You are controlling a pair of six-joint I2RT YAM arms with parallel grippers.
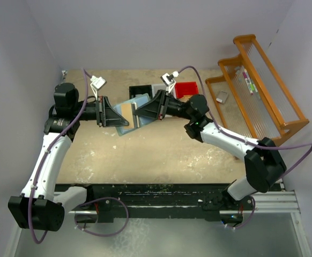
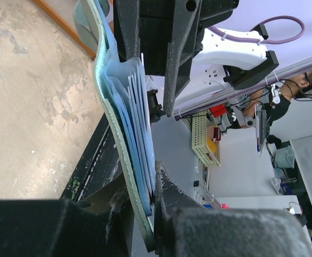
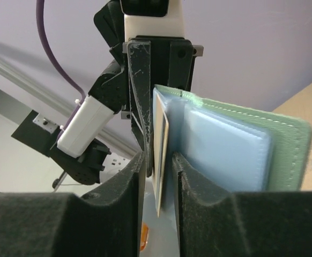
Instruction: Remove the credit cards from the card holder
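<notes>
Right wrist | right claw (image 3: 159,163) spread astride tan card (image 3: 162,139) | left claw (image 2: 142,206) pinching teal holder (image 3: 292,150)

The card holder (image 1: 139,100) is a small blue-green wallet with pale blue pockets inside. It is open and held up over the counter (image 1: 161,155), lying roughly flat. The left end effector (image 2: 142,182) pinches 1 side. 1 tan card (image 1: 126,111) sticks out of a pocket, between the right end effector's (image 3: 158,160) parted fingers.
</notes>
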